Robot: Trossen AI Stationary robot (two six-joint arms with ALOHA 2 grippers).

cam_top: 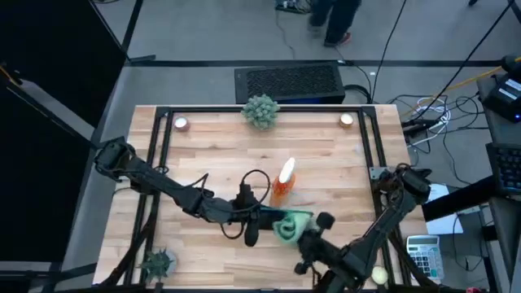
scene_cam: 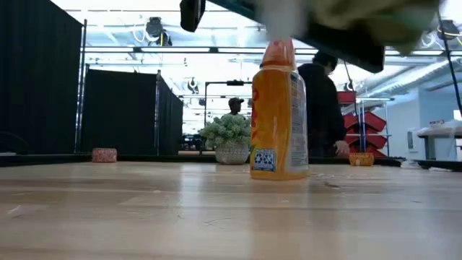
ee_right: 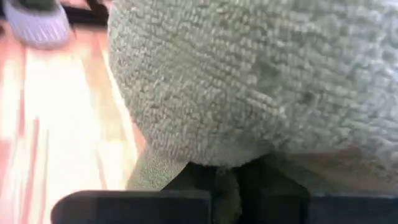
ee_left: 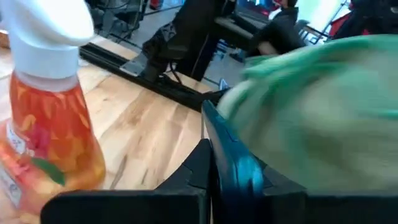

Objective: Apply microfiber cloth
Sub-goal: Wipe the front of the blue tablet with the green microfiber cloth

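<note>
The cloth [cam_top: 286,226] is held up off the worktop [cam_top: 326,163], just in front of the orange bottle [cam_top: 282,182], on the side away from the plant [cam_top: 260,111]. It is bunched around the right hand [cam_top: 295,230], which is clamped on it, as the right wrist view fills with pale green pile [ee_right: 249,81]. The left hand [cam_top: 254,221] is met at the same spot, closed on a thin dark phone [cam_top: 251,231] held edge-on. The cloth is pressed against the phone's face on the side away from the left arm [ee_left: 323,118]. The phone's long axis is seen running roughly parallel to the worktop's near edge, so a wipe along it is judged the likely stroke.
</note>
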